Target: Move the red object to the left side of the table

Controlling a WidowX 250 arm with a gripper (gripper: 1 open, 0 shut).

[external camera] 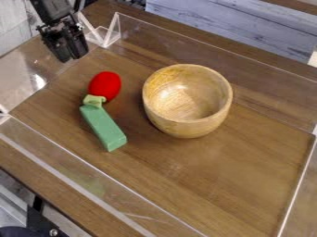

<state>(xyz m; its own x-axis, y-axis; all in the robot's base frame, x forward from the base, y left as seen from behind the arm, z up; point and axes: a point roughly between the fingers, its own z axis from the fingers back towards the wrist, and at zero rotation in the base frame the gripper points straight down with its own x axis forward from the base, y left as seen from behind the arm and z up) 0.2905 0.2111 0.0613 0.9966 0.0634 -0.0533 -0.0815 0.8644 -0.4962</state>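
Observation:
The red object [106, 85], a small rounded toy fruit, lies on the table [235, 176] left of the middle. It touches the far end of a green block [103, 126]. My gripper [63, 48] hangs above and to the upper left of the red object, clear of it. Its dark fingers [76, 46] point steeply down, stand a little apart and hold nothing.
A wooden bowl [186, 99] stands right of the red object, near the middle. Low clear plastic walls [74, 176] border the tabletop, and a clear plastic bracket [109, 32] sits at the back left beside the gripper.

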